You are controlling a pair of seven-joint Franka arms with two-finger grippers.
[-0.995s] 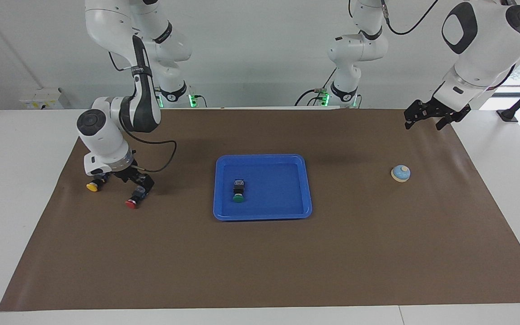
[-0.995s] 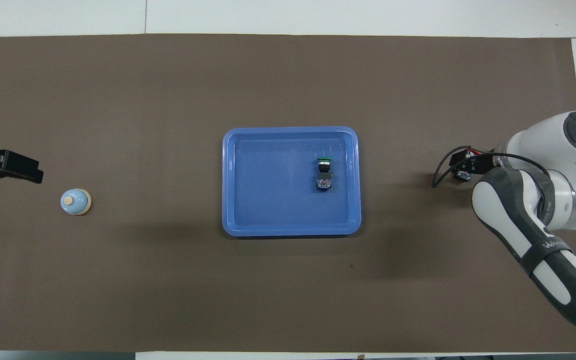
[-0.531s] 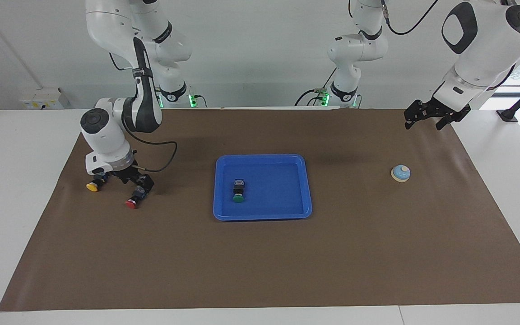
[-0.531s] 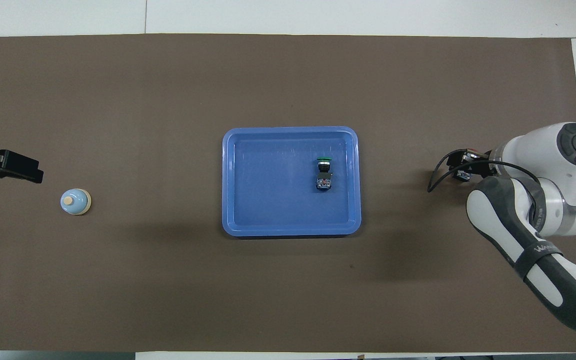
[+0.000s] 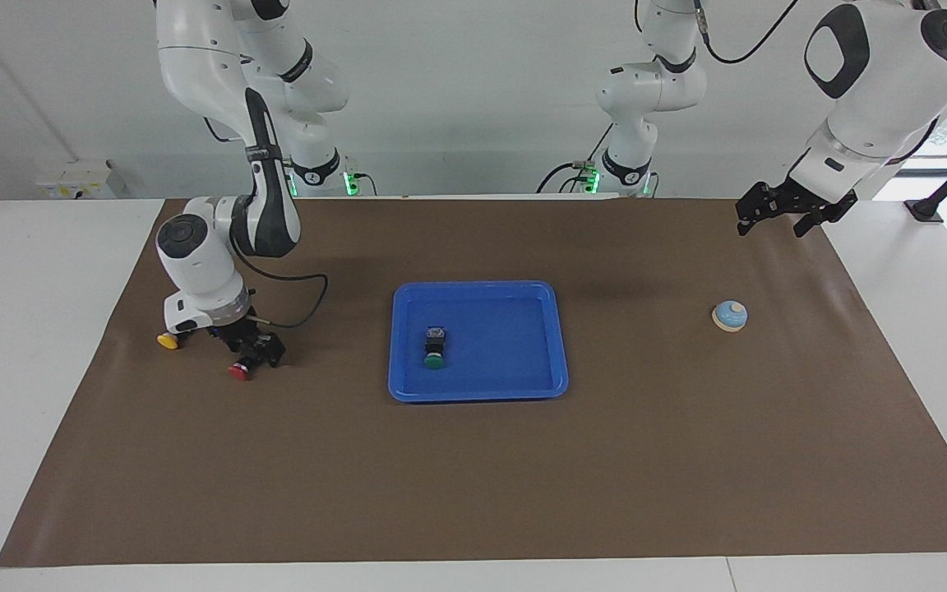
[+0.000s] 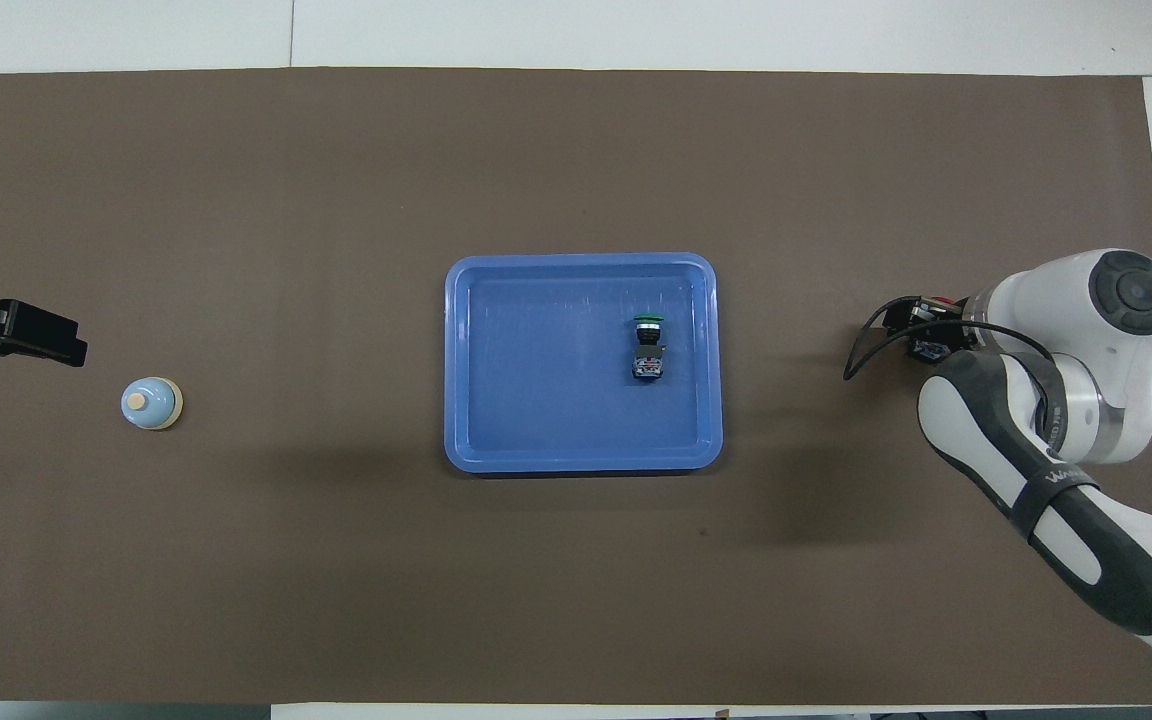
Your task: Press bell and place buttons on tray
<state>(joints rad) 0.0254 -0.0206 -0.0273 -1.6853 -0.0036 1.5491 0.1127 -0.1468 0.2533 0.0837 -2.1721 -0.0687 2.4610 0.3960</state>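
The right gripper (image 5: 249,352) is down at the red button (image 5: 237,372), at nine o'clock from the blue tray (image 5: 560,329); whether it grips, I cannot tell. The green button (image 5: 435,359) lies in the tray, the yellow button (image 5: 167,341) by the red. The left gripper (image 5: 771,215) waits with fingers wide, raised at one o'clock from the bell (image 5: 730,315).

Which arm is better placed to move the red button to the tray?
Right. The right gripper is down at the red button, beside the tray; the left gripper waits raised near the bell.

Overhead: right arm's wrist (image 6: 1106,340) hides yellow button; red button (image 6: 948,299) mostly covered; left gripper (image 6: 6,333) cropped at 9 o'clock.
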